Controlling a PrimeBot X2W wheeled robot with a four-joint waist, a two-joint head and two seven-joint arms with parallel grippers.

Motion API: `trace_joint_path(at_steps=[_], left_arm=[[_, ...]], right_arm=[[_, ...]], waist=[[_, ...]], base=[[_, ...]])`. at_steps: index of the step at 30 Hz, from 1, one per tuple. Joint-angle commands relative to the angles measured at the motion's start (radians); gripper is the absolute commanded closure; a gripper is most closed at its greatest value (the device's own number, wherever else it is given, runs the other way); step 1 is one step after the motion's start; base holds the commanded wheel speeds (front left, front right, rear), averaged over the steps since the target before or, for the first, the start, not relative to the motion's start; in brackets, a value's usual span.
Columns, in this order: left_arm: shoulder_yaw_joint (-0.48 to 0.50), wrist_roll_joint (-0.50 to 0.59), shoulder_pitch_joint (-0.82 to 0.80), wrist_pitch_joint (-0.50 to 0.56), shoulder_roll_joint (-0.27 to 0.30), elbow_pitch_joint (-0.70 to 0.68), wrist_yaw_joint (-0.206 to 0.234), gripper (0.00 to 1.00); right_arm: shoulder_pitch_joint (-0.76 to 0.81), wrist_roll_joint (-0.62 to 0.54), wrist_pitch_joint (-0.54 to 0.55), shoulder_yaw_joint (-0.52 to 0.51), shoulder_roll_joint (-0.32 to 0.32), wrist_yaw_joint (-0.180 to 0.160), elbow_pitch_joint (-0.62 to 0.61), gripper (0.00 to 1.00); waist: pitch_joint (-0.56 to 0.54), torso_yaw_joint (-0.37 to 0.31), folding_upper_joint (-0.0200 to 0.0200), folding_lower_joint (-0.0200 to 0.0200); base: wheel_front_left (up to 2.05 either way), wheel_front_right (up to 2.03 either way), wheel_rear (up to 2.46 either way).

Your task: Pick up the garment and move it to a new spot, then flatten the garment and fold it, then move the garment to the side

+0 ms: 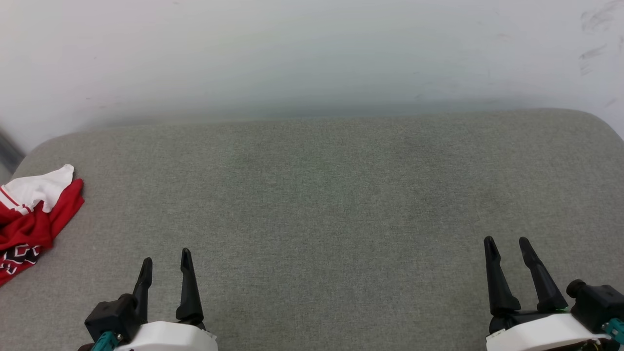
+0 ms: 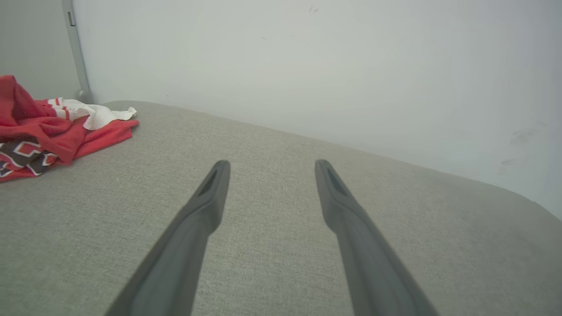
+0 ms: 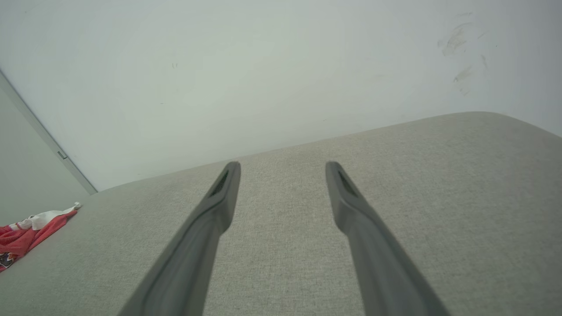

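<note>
The red and white garment (image 1: 34, 214) lies bunched up at the left edge of the frame on the grey cushion (image 1: 312, 195), and the left gripper (image 1: 165, 257) at the lower left and the right gripper (image 1: 506, 240) at the lower right are both spread wide with nothing in them.

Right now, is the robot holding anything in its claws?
Nothing. The left gripper and right gripper are open and empty; the crumpled red-and-white jersey T-shirt lies apart.
</note>
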Motion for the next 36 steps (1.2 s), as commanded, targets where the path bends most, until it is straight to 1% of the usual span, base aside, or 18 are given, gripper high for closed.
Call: trace_joint_path(at_steps=[1, 8, 17, 23, 36], left_arm=[[-0.001, 0.02, 0.004, -0.009, 0.003, -0.012, 0.006, 0.0], [-0.003, 0.087, 0.015, -0.025, 0.003, -0.018, 0.009, 0.0], [0.005, 0.153, 0.027, -0.044, -0.002, -0.026, -0.001, 0.0], [0.022, 0.188, 0.034, -0.055, -0.014, -0.03, -0.017, 0.0], [0.066, 0.263, 0.048, -0.079, -0.038, -0.017, -0.068, 0.0]], right_arm=[[0.005, -0.019, -0.006, 0.001, 0.001, 0.0, -0.013, 0.0], [0.016, -0.06, -0.023, 0.007, 0.001, 0.0, -0.02, 0.0], [0.025, -0.111, -0.042, 0.019, 0.001, 0.0, -0.032, 0.0], [0.032, -0.133, -0.054, 0.024, 0.001, 0.0, -0.038, 0.0], [0.047, -0.175, -0.077, 0.034, 0.001, 0.0, -0.042, 0.0]], waist=[[0.0, 0.0, 0.0, 0.0], [-0.001, 0.001, 0.0, 0.0], [-0.004, 0.001, 0.0, 0.0], [-0.005, 0.001, 0.0, 0.0], [-0.008, 0.0, 0.0, 0.0]], base=[[0.0, 0.0, 0.0], [0.0, 0.0, 0.0], [0.0, 0.0, 0.0], [0.0, 0.0, 0.0], [0.0, 0.0, 0.0]])
